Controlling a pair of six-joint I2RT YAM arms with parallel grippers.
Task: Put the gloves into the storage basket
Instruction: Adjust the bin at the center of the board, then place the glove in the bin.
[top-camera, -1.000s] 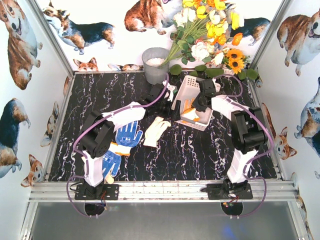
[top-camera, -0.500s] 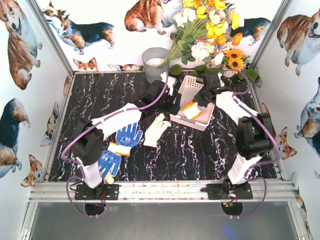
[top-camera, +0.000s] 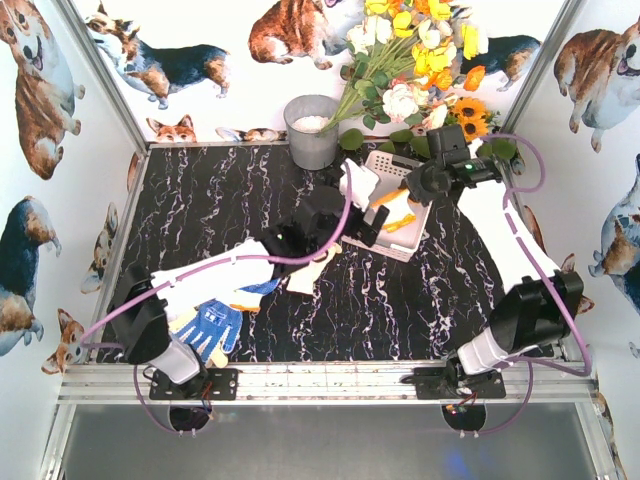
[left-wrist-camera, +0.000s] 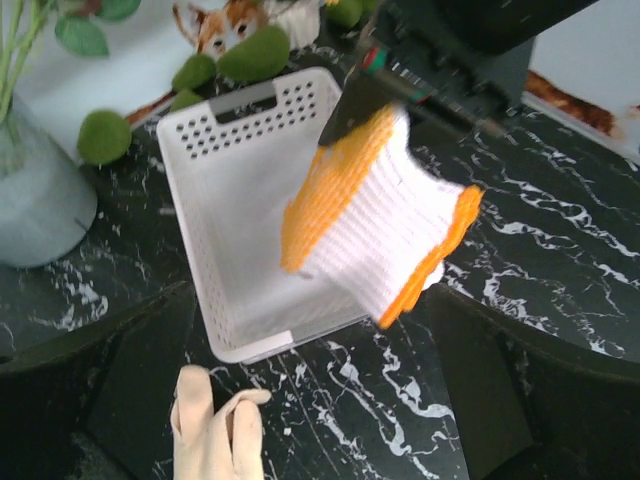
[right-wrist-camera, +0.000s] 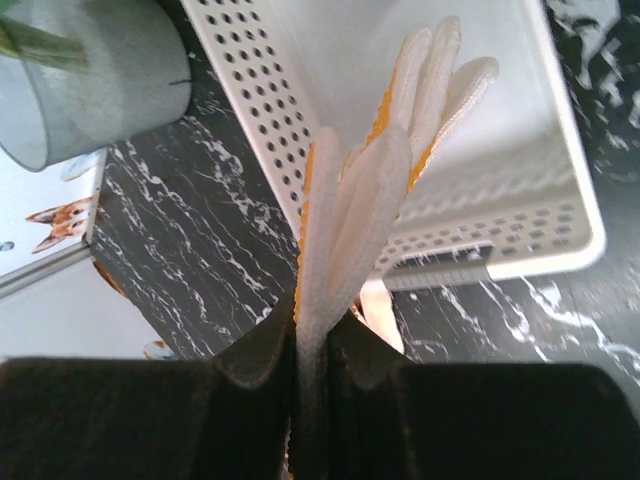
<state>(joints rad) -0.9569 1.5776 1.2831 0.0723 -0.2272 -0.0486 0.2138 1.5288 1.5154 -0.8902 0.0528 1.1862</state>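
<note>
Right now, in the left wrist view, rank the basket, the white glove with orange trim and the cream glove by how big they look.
Largest: basket
Then: white glove with orange trim, hanging nearer the camera
Smallest: cream glove, cut off at the frame's edge, so unsure

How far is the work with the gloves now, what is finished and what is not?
Done: nothing yet; the storage basket looks empty. In hand: the right gripper is shut on a white glove hanging above the basket. To do: dropping it in, then the cream glove and the blue gloves lying on the table.
</note>
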